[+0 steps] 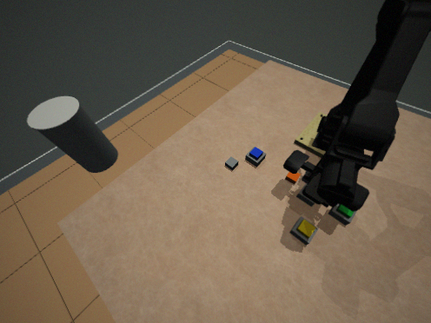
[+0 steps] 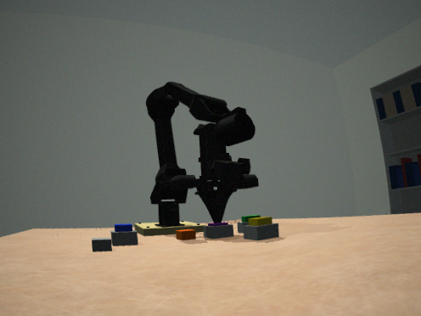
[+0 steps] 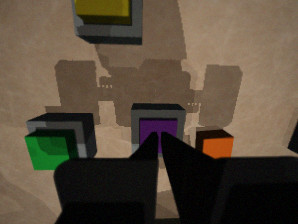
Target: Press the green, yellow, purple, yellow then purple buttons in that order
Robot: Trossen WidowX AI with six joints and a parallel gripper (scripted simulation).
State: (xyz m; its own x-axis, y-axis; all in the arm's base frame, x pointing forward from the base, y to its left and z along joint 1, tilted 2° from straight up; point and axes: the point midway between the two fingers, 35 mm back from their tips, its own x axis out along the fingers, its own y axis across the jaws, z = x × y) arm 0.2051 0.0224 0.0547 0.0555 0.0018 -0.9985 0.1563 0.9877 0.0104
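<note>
My gripper is shut and empty, pointing straight down with its tips on the cap of the purple button. That cap sits low, barely above its grey housing. In the top view the arm hides the purple cap. The green button stands to one side, its cap raised. The yellow button stands apart from the gripper, its cap raised.
An orange block lies close beside the purple button. A blue button and a small grey block stand farther off. The arm's yellowish base plate is behind.
</note>
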